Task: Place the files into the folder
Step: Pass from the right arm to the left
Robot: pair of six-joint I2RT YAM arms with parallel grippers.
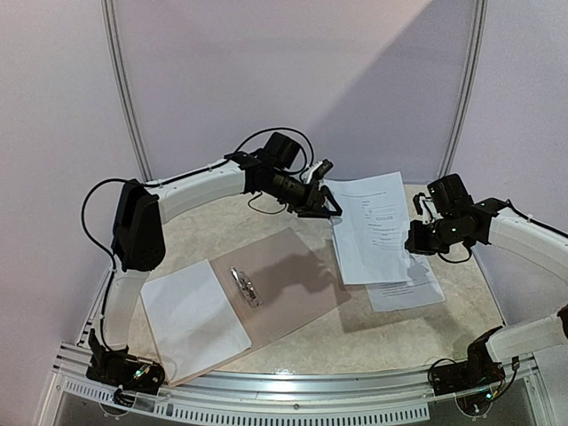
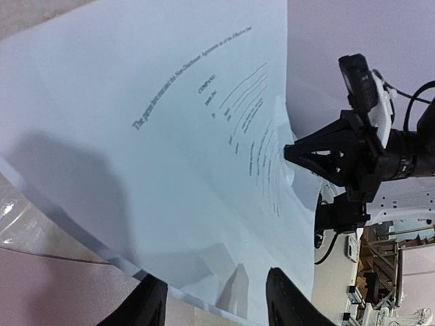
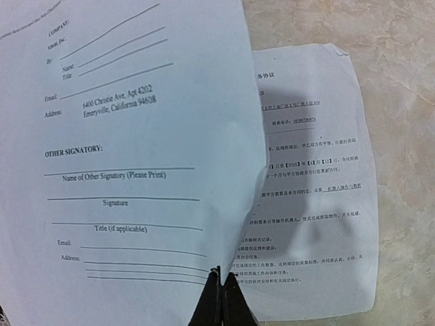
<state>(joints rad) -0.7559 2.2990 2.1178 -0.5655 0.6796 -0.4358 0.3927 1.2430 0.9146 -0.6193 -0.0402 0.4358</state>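
The brown folder (image 1: 288, 266) lies open on the table, its metal clip (image 1: 245, 287) in the middle and a white sheet (image 1: 191, 319) on its left half. One printed file (image 1: 368, 226) (image 2: 170, 136) (image 3: 136, 136) is lifted off the table. My right gripper (image 1: 414, 241) (image 3: 221, 280) is shut on its right edge. My left gripper (image 1: 327, 206) (image 2: 217, 305) sits at the sheet's upper left corner, jaws apart, with the creased paper edge in the gap. A second file (image 1: 408, 291) (image 3: 319, 170) lies flat under the lifted one.
The table has a marble-pattern top (image 1: 382, 342) with a metal rail (image 1: 311, 390) along the near edge. White booth walls with grey posts (image 1: 124, 89) close in the back. The left arm (image 1: 195, 191) stretches over the folder's far side.
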